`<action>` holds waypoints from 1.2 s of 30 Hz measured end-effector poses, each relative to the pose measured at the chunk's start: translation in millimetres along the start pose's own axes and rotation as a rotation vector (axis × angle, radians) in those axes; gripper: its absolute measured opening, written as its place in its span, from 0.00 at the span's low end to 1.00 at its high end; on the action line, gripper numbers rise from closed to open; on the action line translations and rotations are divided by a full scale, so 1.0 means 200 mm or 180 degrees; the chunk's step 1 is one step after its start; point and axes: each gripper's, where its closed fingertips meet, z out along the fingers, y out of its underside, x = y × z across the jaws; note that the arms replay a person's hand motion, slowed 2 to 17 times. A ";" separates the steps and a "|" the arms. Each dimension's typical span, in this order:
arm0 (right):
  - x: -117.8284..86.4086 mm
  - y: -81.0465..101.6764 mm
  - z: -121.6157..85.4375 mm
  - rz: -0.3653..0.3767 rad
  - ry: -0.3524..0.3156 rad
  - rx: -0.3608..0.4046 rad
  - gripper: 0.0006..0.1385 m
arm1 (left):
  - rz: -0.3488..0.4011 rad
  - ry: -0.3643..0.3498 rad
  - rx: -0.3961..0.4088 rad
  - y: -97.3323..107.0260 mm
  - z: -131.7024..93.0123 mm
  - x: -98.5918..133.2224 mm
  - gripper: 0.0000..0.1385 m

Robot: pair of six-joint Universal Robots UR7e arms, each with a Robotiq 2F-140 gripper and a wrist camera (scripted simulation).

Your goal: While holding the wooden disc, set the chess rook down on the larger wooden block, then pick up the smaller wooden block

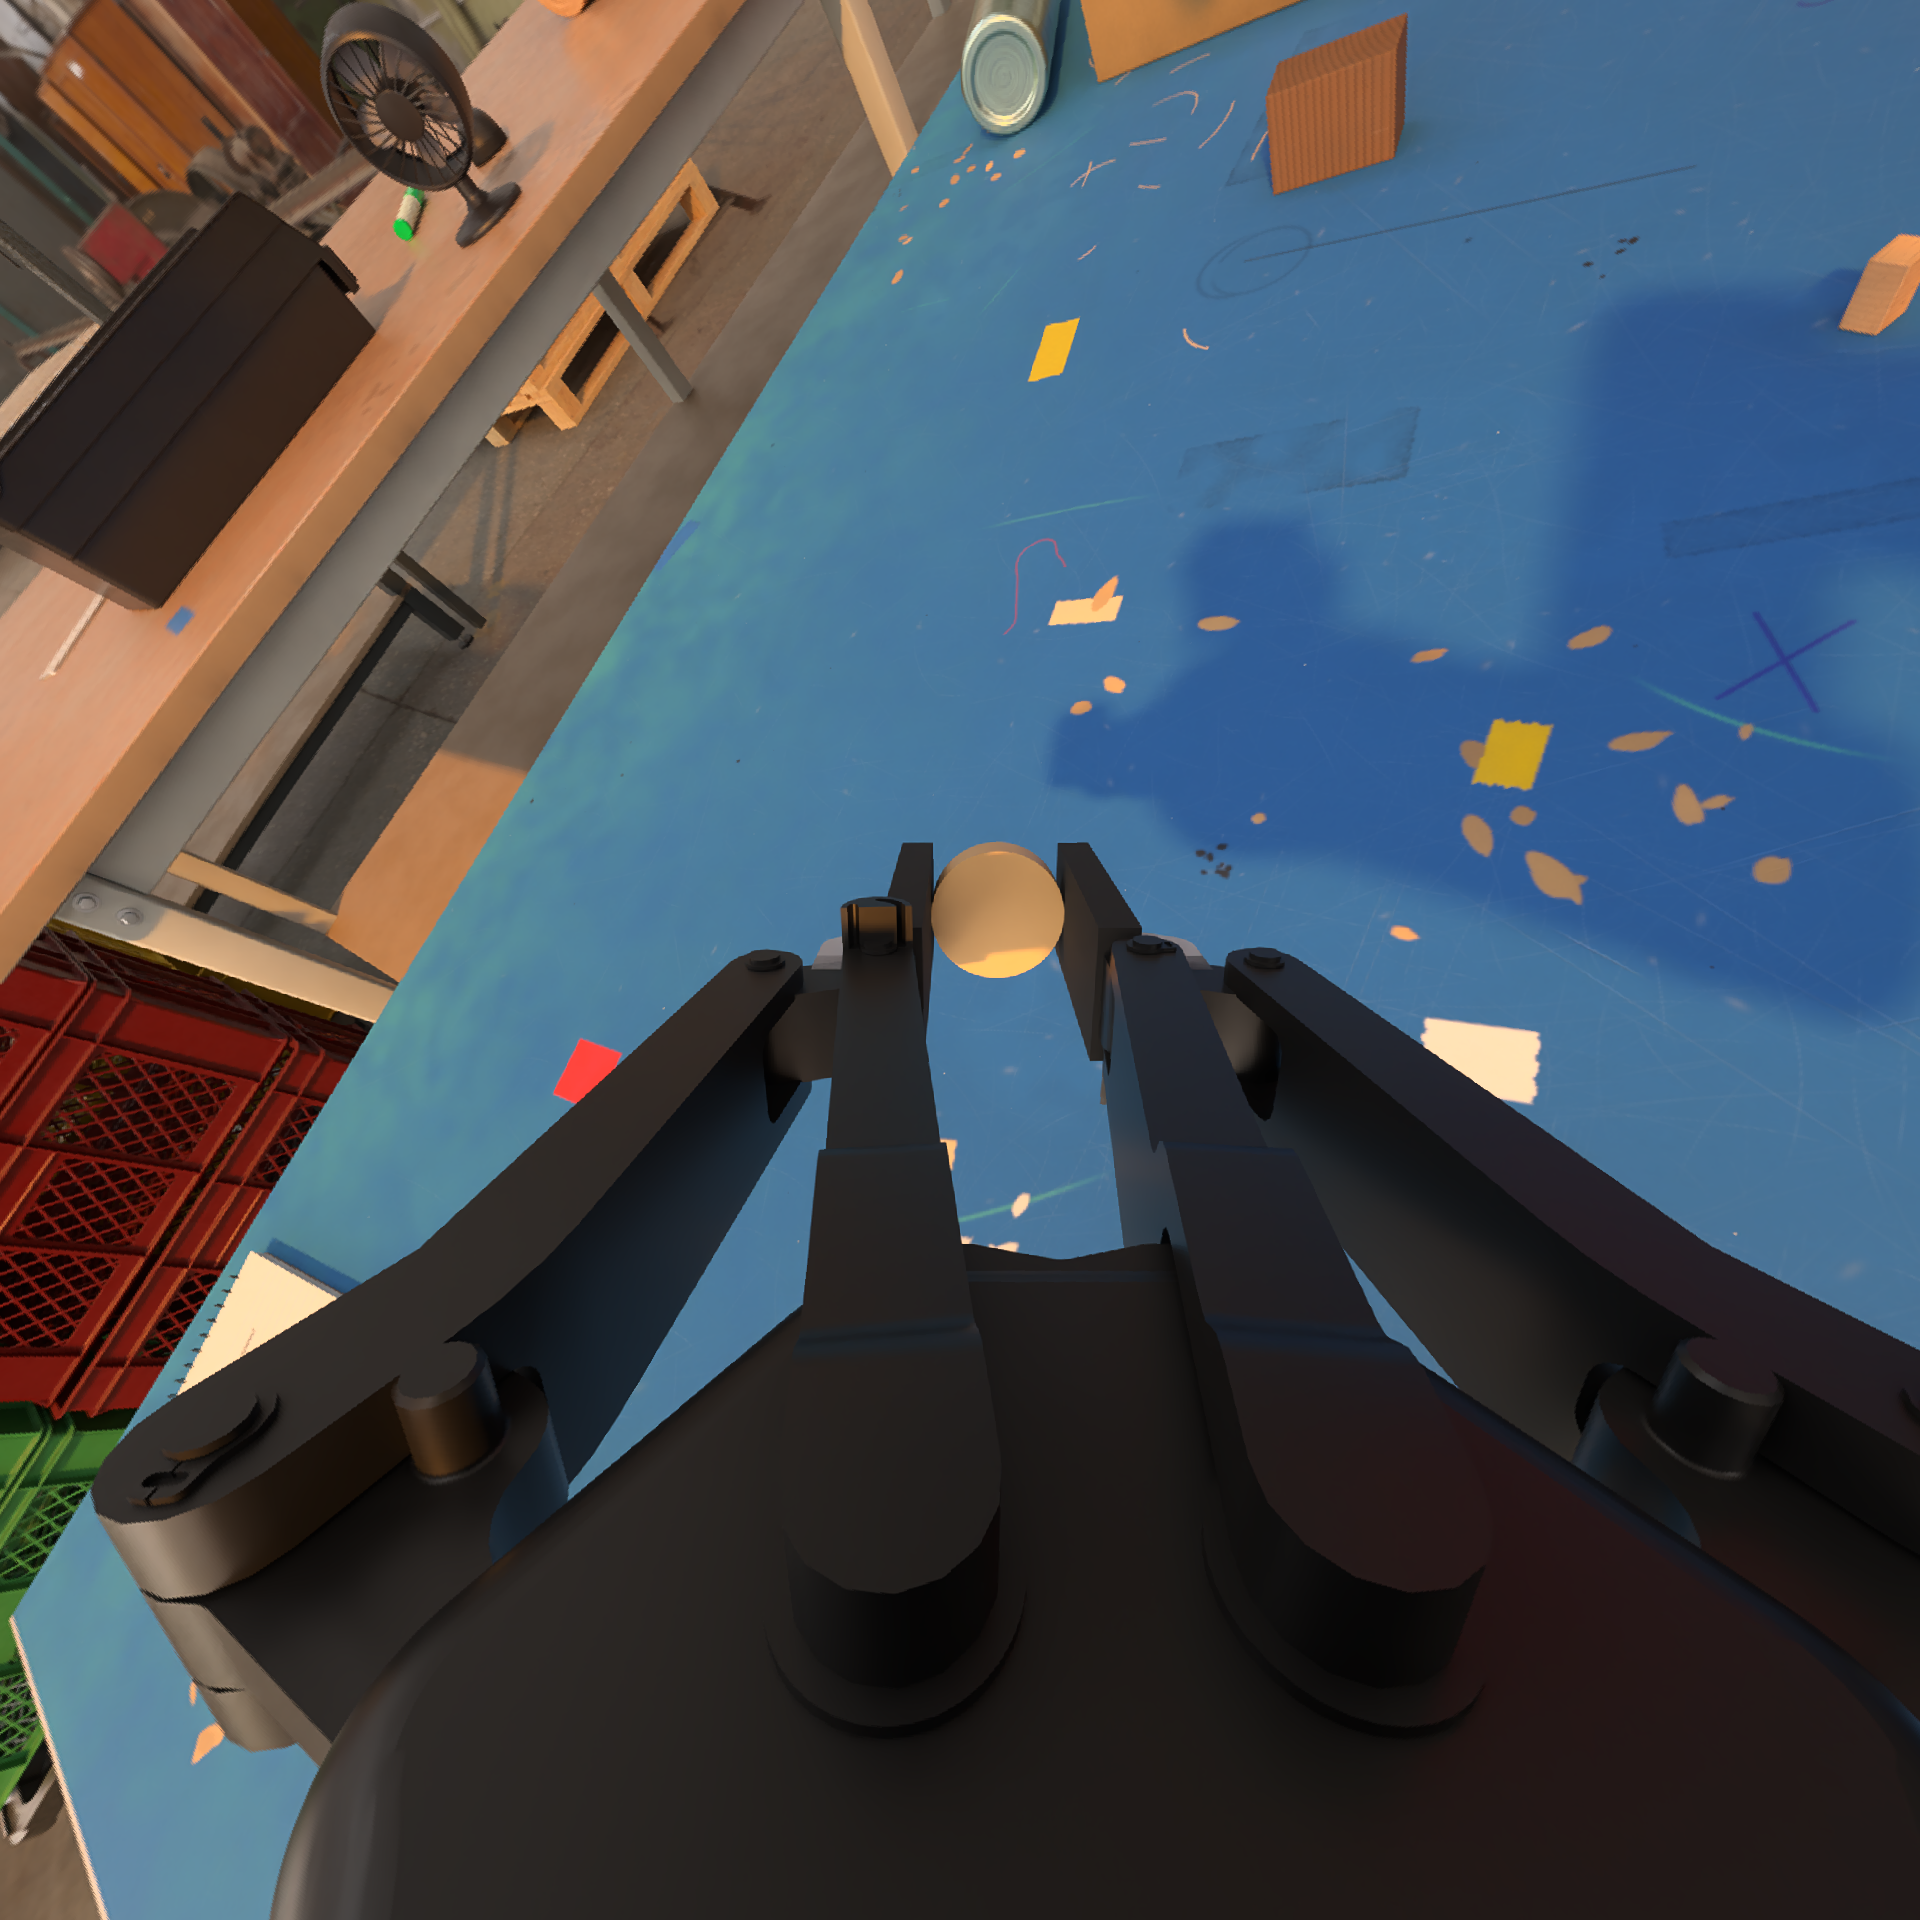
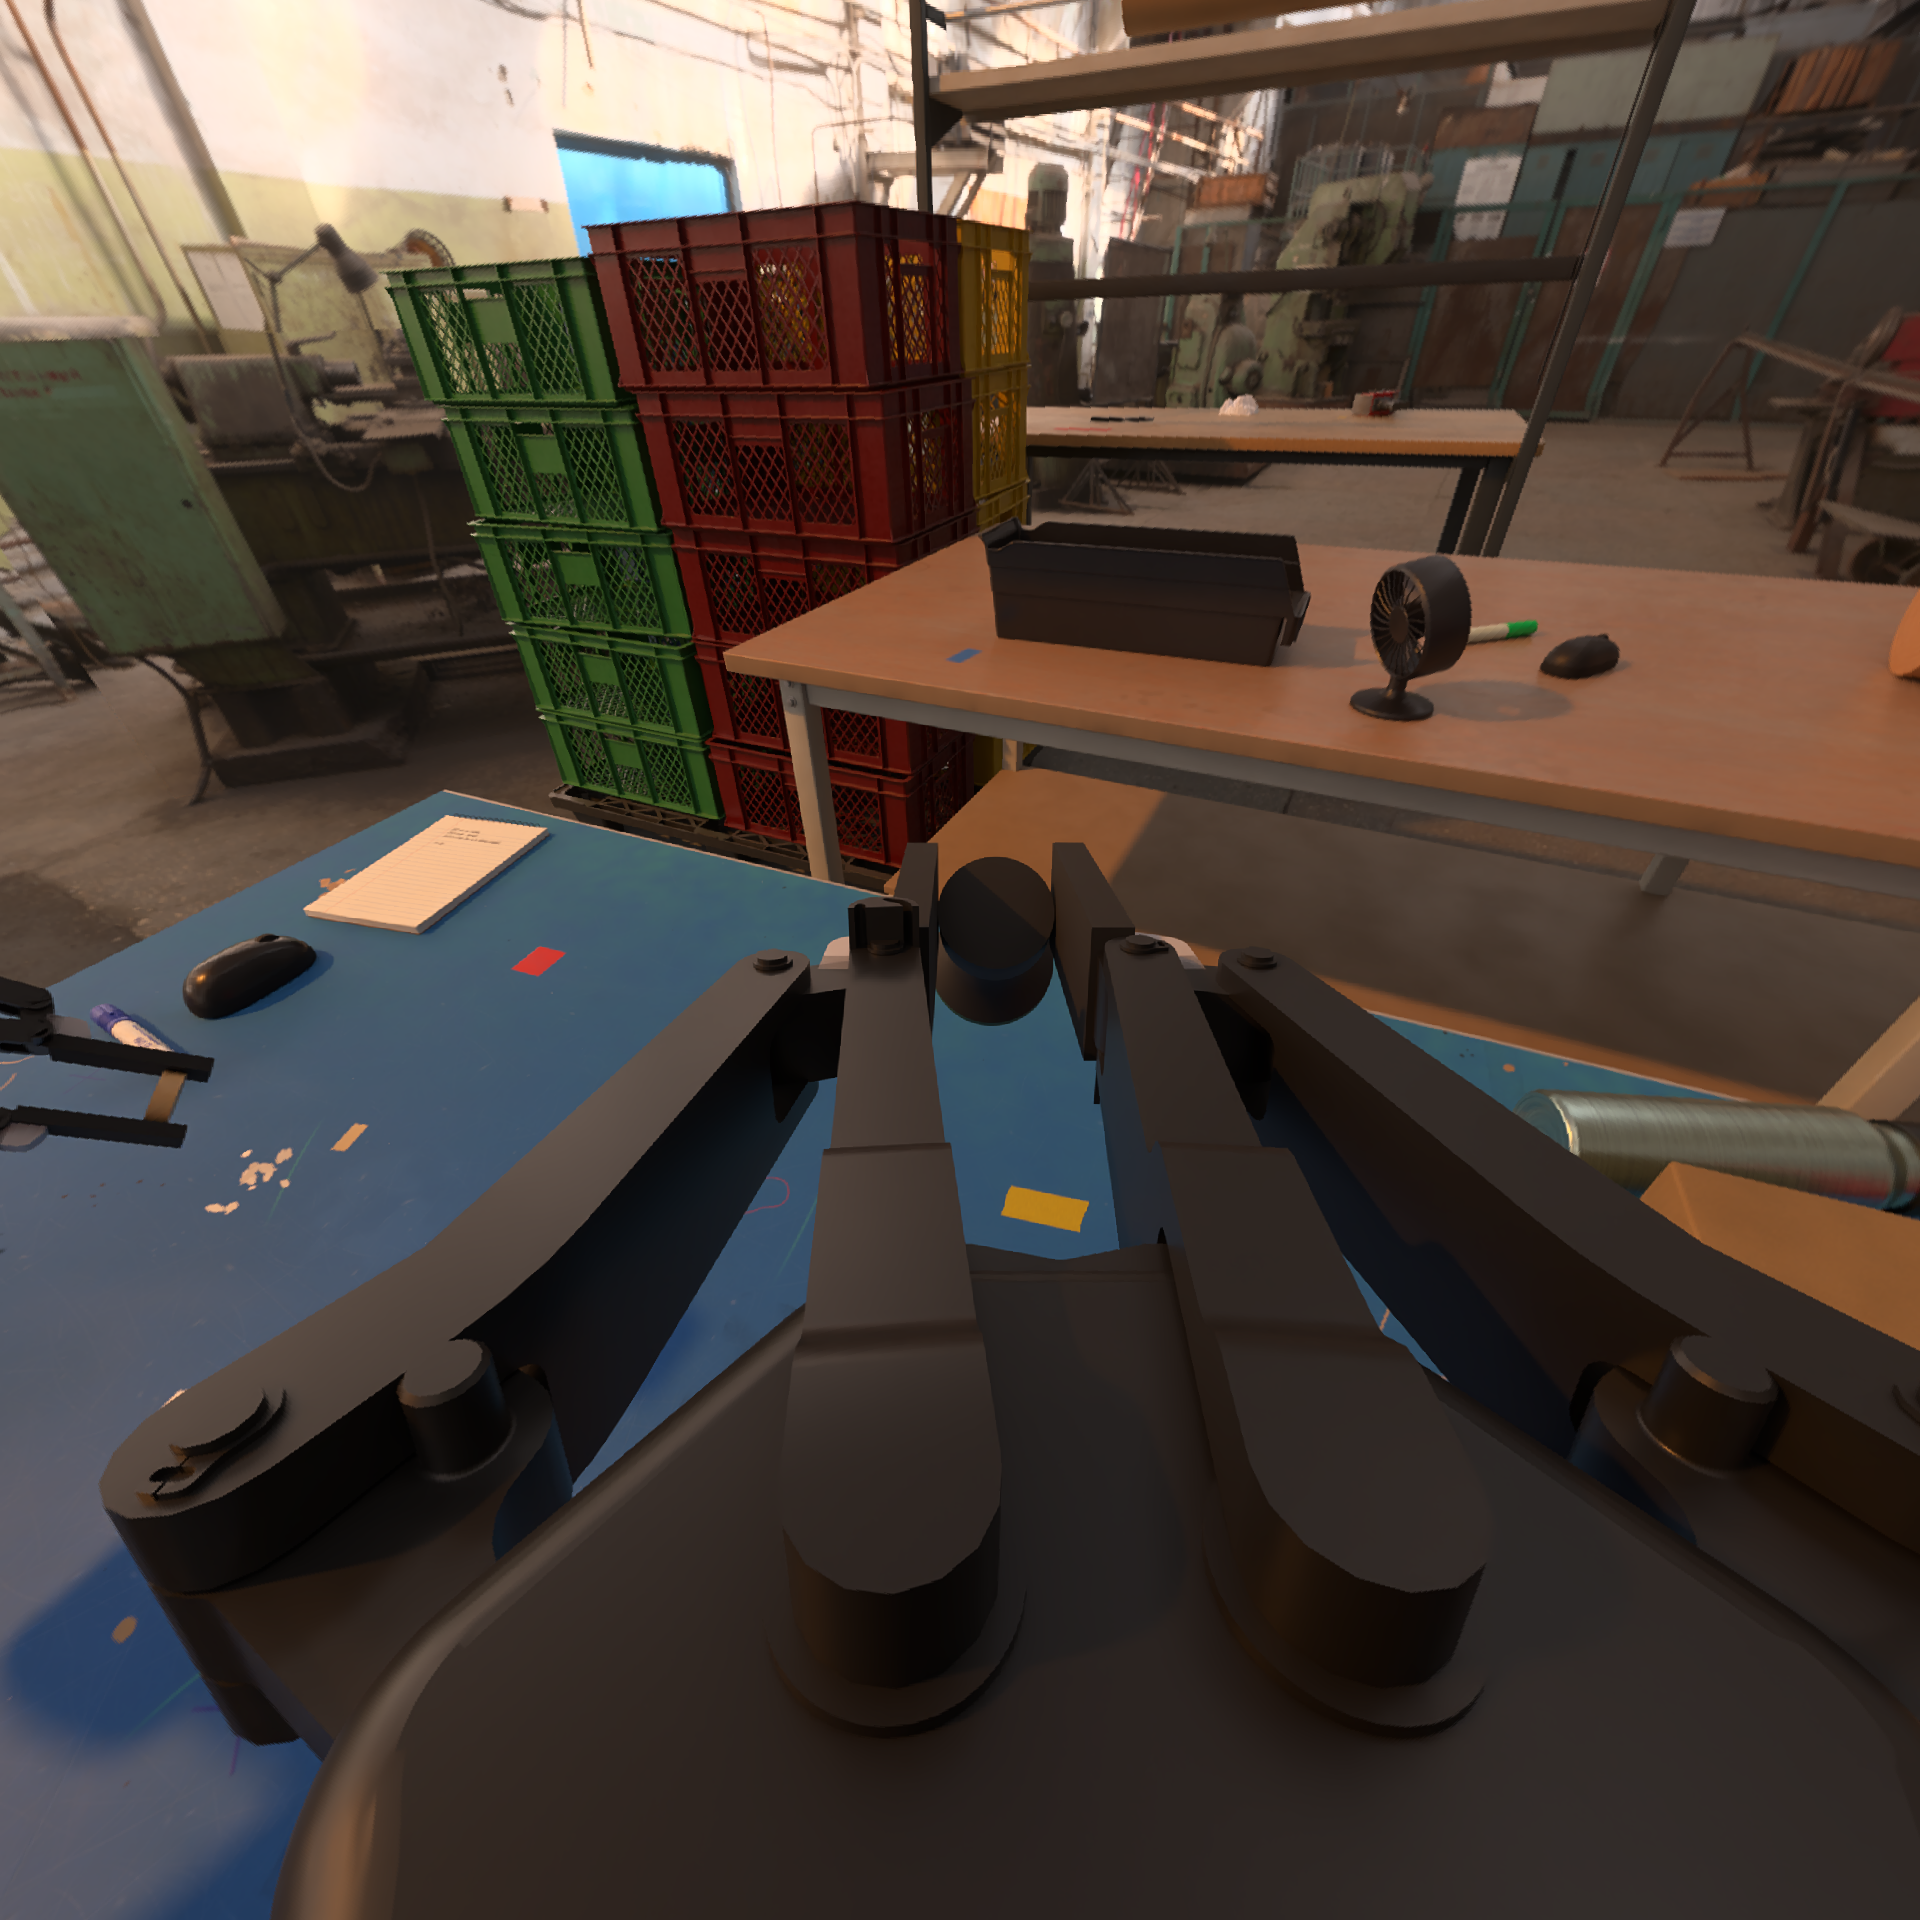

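Note:
In the left wrist view, my left gripper (image 1: 995,894) is shut on the pale round wooden disc (image 1: 995,912) and holds it above the blue table (image 1: 831,644). The larger wooden block (image 1: 1335,104) stands far ahead to the right. The smaller wooden block (image 1: 1883,286) lies at the right edge. In the right wrist view, my right gripper (image 2: 995,904) is shut on the dark chess rook (image 2: 995,940), held above the table's far edge. The left gripper (image 2: 99,1086) with the disc (image 2: 166,1093) shows at the far left. Neither block is clearly in the right wrist view.
A tin can (image 1: 1003,68) lies by a wooden board (image 1: 1174,31) at the far table edge; the can also shows in the right wrist view (image 2: 1714,1143). A mouse (image 2: 249,971), marker (image 2: 130,1029) and notepad (image 2: 426,868) lie left. Stacked crates (image 2: 790,468) and a second bench (image 2: 1455,727) stand beyond.

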 end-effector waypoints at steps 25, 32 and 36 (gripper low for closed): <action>0.17 0.31 0.06 0.0355 0.0096 -0.0296 0.21 | 0.0032 0.0010 -0.0032 0.01 0.00 0.01 0.23; 0.24 0.40 0.05 0.0442 0.0183 -0.0367 0.21 | 0.0025 0.0021 -0.0038 0.01 0.01 0.01 0.23; 0.26 0.44 0.06 0.0504 0.0197 -0.0391 0.21 | 0.0027 0.0029 -0.0049 0.02 0.01 0.01 0.23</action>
